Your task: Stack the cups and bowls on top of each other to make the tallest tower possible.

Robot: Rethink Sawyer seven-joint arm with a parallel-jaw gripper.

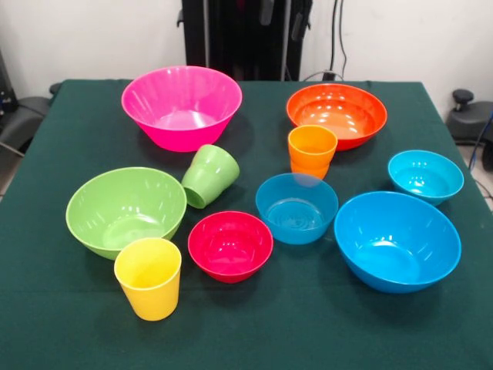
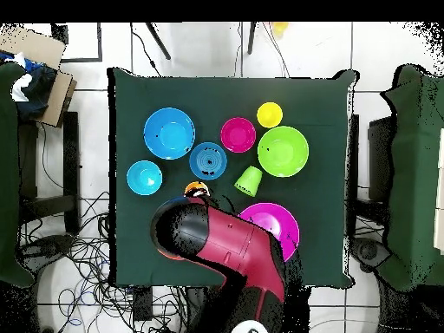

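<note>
Seeing nothing stacked yet: I count three cups and seven bowls spread singly on the table; green cup tipped; claw hidden, can't tell.

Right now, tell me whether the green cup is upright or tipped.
Tipped. The green cup leans with its mouth facing up and right, away from the light green bowl, unlike the upright yellow cup.

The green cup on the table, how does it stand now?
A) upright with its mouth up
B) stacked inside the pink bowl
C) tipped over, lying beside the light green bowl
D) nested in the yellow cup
C: in the front view the green cup is tilted on its side and lies beside the light green bowl.
</note>
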